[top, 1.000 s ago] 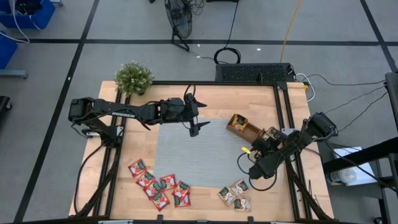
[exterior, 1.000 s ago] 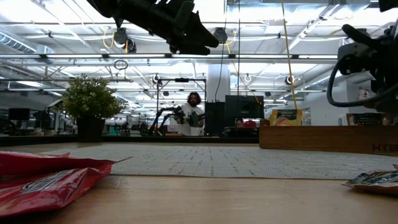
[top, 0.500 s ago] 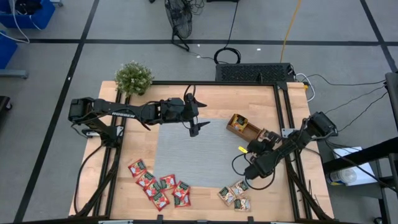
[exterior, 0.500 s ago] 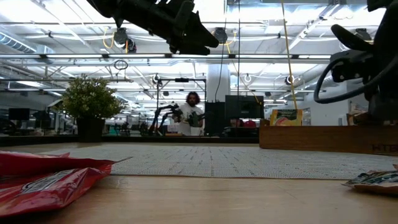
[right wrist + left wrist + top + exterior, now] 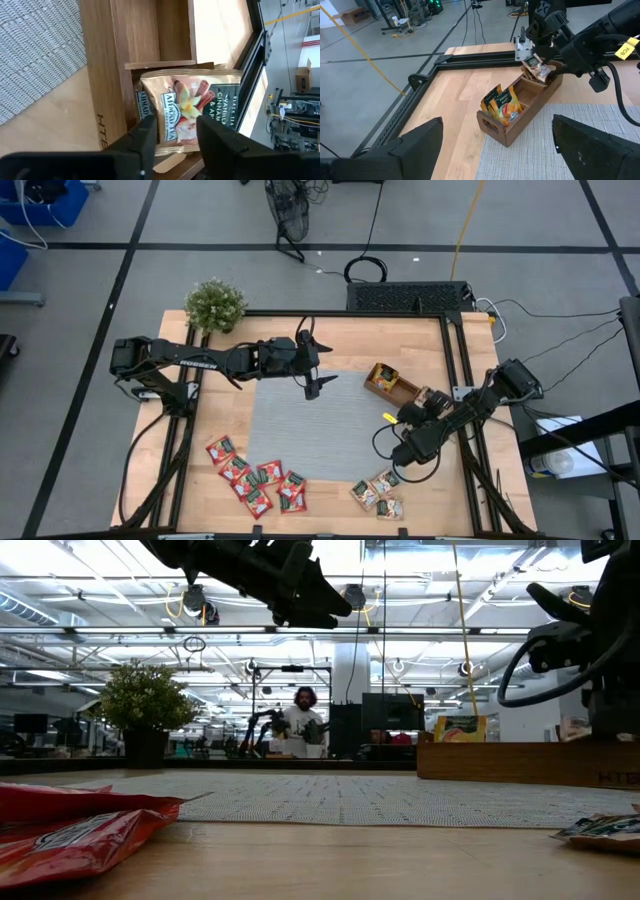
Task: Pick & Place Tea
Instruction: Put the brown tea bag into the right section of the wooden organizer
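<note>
My right gripper [image 5: 176, 131] hangs slanting down over the wooden tray's [image 5: 392, 387] right end compartment, its fingers apart. Just past the fingertips a pale and dark green tea sachet [image 5: 192, 107] stands in that compartment, also seen as a sachet [image 5: 540, 72] in the left wrist view. Orange-yellow sachets [image 5: 502, 102] lean in the tray's other end. Red sachets [image 5: 255, 477] and pale sachets [image 5: 378, 492] lie on the table by the near edge. My left gripper [image 5: 312, 385] hovers open above the grey mat's [image 5: 310, 430] far edge, nothing between its fingers.
A potted plant [image 5: 215, 305] stands at the table's far left corner. A black frame rail [image 5: 462, 370] runs along the right edge beside the tray. The grey mat fills the table's middle. Behind the table, in the room, stands a person [image 5: 300, 720].
My right arm's wrist has swung a little toward the table's left and near edge, and the gripper has tipped steeper down over the tray's right end.
</note>
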`<action>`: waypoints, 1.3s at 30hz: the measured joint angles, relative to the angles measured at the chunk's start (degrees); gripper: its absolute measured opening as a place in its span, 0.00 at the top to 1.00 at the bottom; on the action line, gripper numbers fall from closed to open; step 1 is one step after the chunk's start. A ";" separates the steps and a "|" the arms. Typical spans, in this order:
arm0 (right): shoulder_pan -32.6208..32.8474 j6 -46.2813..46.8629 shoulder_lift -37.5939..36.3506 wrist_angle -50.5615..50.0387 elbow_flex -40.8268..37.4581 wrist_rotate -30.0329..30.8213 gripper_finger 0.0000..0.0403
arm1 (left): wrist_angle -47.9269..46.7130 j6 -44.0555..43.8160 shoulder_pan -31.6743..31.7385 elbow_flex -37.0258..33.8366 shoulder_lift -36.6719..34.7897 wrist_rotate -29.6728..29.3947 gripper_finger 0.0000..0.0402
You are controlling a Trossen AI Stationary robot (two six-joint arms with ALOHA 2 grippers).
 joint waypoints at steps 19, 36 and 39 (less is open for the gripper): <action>0.02 0.80 -0.02 -6.37 0.41 -3.67 0.58 | -0.01 0.00 0.00 0.00 -0.02 0.02 0.09; -0.23 -9.88 -8.58 -3.19 8.33 -4.96 0.94 | 0.50 0.00 0.00 0.00 0.00 0.00 0.09; -1.10 -10.37 -10.86 0.57 6.20 -5.14 0.98 | 1.03 0.00 0.00 0.00 0.00 -0.01 0.09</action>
